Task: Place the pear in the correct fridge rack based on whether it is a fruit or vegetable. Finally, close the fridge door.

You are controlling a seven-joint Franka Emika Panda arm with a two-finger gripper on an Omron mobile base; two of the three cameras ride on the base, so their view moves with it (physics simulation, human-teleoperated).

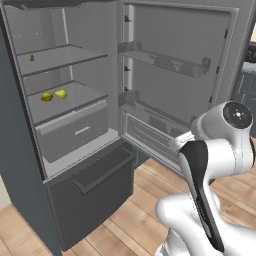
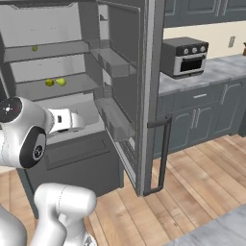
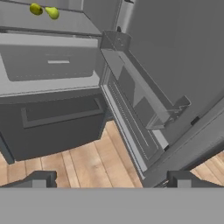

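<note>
The fridge door (image 1: pixel 180 55) is seen swung wide open, its inner side lined with grey bins (image 1: pixel 165 60), and its long vertical bar handle (image 2: pixel 165 153) is visible in the right base view. The pear (image 1: pixel 61 93) is found lying on the fridge rack (image 1: pixel 75 102), the lower of the two shelves, directly above the pale pull-out drawer (image 1: pixel 75 131); it rests just beside a rounder yellow-green fruit (image 1: pixel 46 97), the two being close but whether they touch cannot be told. A tiny darker green item (image 1: pixel 31 58) is seen on the upper shelf (image 1: pixel 60 59). The arm is held well back from the fridge interior: its white links are folded in front of the base, with the elbow raised and the forearm directed towards the lower part of the open door. The gripper (image 3: pixel 111 180) is pointed down and forward at the door's lower bin and the wooden floor (image 3: pixel 87 162), with the bottom drawer front (image 3: pixel 57 118) to one side of its view. Its two dark fingertips (image 3: pixel 39 179) are set far apart at the bottom of the hand view, so the jaws are spread wide and nothing is held between them. The pear appears at the upper edge of the hand view, well apart from the gripper.
</note>
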